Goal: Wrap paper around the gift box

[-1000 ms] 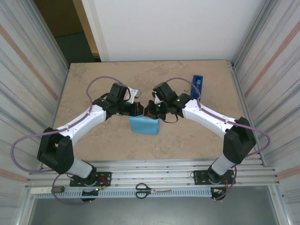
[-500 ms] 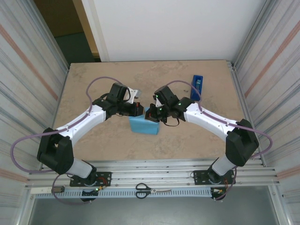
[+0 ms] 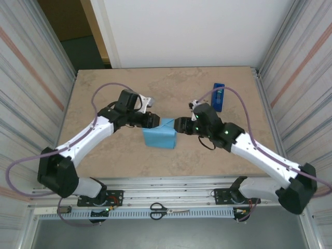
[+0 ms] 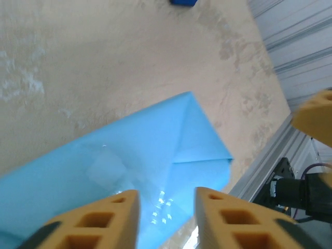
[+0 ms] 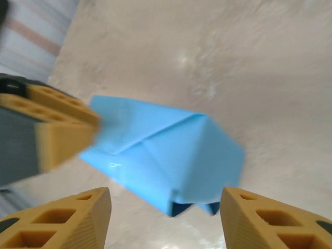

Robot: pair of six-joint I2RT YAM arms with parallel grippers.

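- Two arms reach inward over the tan table (image 3: 104,98), one from each side, and their grippers come close together above its middle.
- The left gripper (image 3: 154,120) sits at about 10 o'clock from the wrapped parcel, by its far left corner. Its wrist camera shows its yellow fingers (image 4: 104,218) spread apart with nothing between them and the blue surface beneath. Whether they touch it cannot be told.
- The paper (image 3: 160,137) lies at the table's centre, folded into a thick, box-shaped parcel with its sky-blue face outward. Creased flaps meet in a triangle at one end, and the right wrist view shows a sliver of navy under one corner. The gift box is hidden inside the folds.
- A pair of scissors (image 3: 166,210) rests at 6 o'clock from the parcel, on the metal rail.
- The right gripper (image 3: 180,125) sits at about 2 o'clock from the parcel, just beside its far right corner, jaws wide apart and holding nothing.
- A small blue tape dispenser (image 3: 219,97) stands at 1 o'clock from that gripper, well apart from the parcel.
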